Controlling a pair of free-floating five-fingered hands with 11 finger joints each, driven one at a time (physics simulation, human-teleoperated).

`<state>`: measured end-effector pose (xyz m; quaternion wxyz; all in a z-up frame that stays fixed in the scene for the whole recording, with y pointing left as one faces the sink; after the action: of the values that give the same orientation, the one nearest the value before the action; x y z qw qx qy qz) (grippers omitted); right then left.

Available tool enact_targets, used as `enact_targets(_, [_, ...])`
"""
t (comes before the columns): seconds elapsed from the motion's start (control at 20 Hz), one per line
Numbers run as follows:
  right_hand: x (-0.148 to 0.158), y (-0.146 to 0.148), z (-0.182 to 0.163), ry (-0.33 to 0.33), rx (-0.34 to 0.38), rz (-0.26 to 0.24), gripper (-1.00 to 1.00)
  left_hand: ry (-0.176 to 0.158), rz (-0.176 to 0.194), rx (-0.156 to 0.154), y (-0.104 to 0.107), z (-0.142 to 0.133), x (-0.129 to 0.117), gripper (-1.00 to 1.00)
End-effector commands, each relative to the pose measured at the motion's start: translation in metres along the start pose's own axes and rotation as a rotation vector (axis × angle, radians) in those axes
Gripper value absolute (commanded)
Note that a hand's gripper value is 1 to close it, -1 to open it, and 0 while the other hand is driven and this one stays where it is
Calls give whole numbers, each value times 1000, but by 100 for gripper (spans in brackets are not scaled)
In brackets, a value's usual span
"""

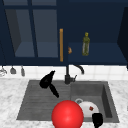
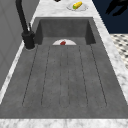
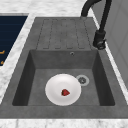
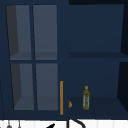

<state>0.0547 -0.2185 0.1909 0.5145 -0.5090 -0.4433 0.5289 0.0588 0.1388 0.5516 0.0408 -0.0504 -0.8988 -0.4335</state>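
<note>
sink basin (image 3: 100, 75): white bowl (image 3: 56, 86) holding red piece (image 3: 65, 92) | left hand (image 1: 46, 81) fingers apart | right hand (image 1: 97, 120) unclear

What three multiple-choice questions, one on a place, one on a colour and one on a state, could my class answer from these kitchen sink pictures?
1. Where is the white bowl?
A. In the sink basin
B. On the cabinet shelf
C. On the ribbed draining board

2. What colour is the ball at the front of the sink?
A. Green
B. Red
C. Blue

3. How is the left hand?
A. Curled round the tap
B. Pinching the bottle
C. In the air above the draining board, fingers straight, holding nothing

Answers:
1 A, the right side view shows the bowl on the basin floor beside the drain.
2 B, the front view shows a plain red ball.
3 C, the front view shows the left hand clear of the tap and well below the bottle on the shelf.
</note>
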Motion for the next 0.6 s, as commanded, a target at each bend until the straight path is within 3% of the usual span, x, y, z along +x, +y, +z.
enact_targets(0.0, [0,0,0,0,0,0,0,34,-36,131,0,-4,-2,-100])
enact_targets(0.55, [0,0,0,0,0,0,0,26,-44,184,5,-12,-5,-100])
